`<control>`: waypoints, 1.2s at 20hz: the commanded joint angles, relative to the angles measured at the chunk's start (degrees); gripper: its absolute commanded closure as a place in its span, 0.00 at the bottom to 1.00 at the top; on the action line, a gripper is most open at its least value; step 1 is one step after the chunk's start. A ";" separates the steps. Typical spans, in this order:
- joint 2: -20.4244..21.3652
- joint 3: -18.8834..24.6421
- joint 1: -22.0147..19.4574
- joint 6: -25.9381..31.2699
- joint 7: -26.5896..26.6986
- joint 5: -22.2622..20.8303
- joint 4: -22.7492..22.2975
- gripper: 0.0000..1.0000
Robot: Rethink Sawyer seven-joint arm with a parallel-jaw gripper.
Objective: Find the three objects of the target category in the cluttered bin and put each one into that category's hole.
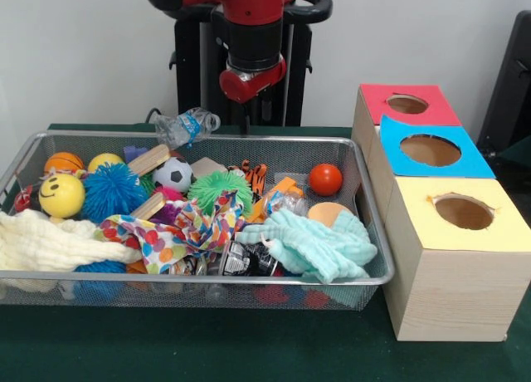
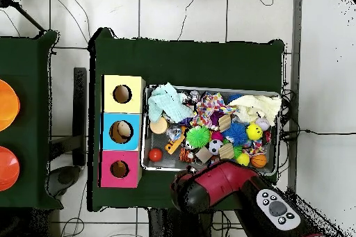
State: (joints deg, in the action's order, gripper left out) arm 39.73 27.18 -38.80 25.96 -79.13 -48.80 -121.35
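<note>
The silver wire-mesh bin [image 1: 207,277] fills the table's middle, packed with toys and cloths; it also shows in the overhead view [image 2: 215,88]. An orange plush with black tiger stripes [image 1: 254,173] lies near the bin's far side, half buried, and shows by the bin's edge in the overhead view [image 2: 185,153]. The tan-brown plush is hidden. The red-ringed hole [image 1: 406,104] is the farthest of three on the pale wood box, nearest the robot in the overhead view [image 2: 119,169]. My gripper [image 1: 247,91] hangs on the red arm above the bin's far rim, apart from everything.
In the bin lie a yellow smiley ball [image 1: 60,195], blue spiky ball [image 1: 112,191], green spiky ball [image 1: 220,191], soccer ball [image 1: 172,174], red ball [image 1: 325,179], mint cloth [image 1: 311,245] and cream cloth [image 1: 50,245]. A plastic bottle [image 1: 187,126] rests on the far rim. Blue-ringed [image 1: 430,150] and yellow-ringed [image 1: 463,211] holes sit nearer.
</note>
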 commanded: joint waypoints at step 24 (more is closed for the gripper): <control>2.07 4.83 -3.49 7.26 5.63 4.30 5.13 0.00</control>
State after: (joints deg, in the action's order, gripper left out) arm 40.41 27.68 -39.39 32.83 -79.13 -44.30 -118.96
